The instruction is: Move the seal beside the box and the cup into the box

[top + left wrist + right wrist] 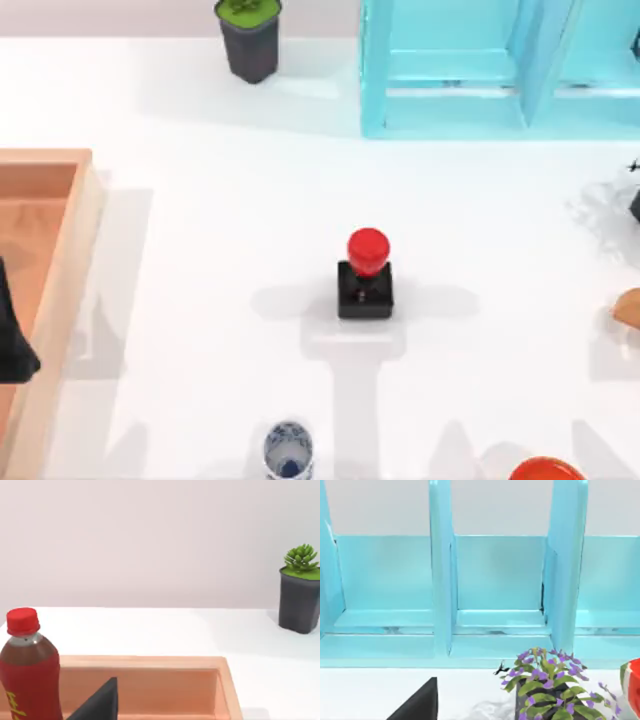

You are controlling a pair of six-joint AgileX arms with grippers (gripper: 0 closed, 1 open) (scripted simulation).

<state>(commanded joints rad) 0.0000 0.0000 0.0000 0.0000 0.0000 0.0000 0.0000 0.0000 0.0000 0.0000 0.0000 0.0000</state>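
Note:
The seal, a glossy red knob on a black square block, stands upright at the middle of the table, well to the right of the box. The cup, white with a blue pattern, sits at the front edge, left of the seal. The box is a shallow wooden tray at the far left, with tan walls. My left gripper hangs as a dark shape over the box floor. A dark part of my right gripper faces the turquoise shelf, away from the seal and the cup.
A turquoise shelf unit stands at the back right and a dark grey pot with a green plant at the back. A red bottle stands in the box. A purple-flowered plant sits at the right, a red-orange bowl at the front right.

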